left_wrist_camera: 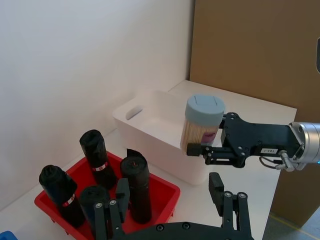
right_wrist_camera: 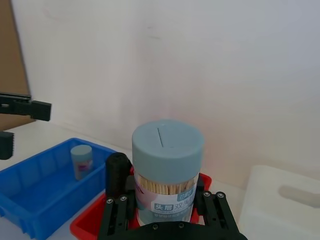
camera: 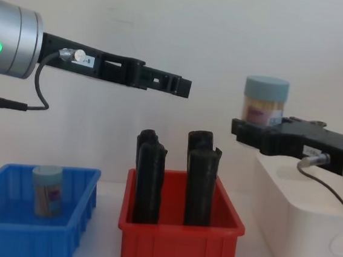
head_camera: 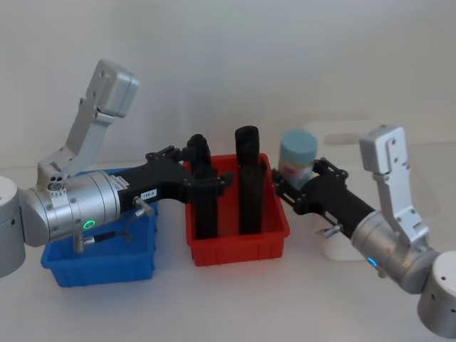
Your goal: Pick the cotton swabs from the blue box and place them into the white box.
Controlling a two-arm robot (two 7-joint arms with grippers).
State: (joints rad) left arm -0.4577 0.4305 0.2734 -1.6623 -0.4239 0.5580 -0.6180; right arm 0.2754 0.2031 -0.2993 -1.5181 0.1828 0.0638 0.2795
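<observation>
Two small clear cylindrical jars of cotton swabs with pale blue-grey lids are in play. One jar [head_camera: 297, 153] stands upright in the air, clamped low on its sides by the closed fingers of the right gripper [head_camera: 296, 185]. It is higher than the rim of the tall white plastic box [camera: 307, 239] and at that box's side nearest the shallow red plastic bin [head_camera: 239, 246]. Whether it hangs over the inside of the white box or just short of it cannot be told. The other jar [camera: 47, 190] stands upright on the floor of the shallow blue plastic box [camera: 3, 234], apart from the walls. The left gripper [camera: 172, 85] reaches out level, high over the red bin, with its fingers spread apart and nothing between them. Four tall black upright objects [head_camera: 247, 182] stand in the red bin. All three containers sit in a row on the white desk [head_camera: 235, 299], the red one in the middle.
</observation>
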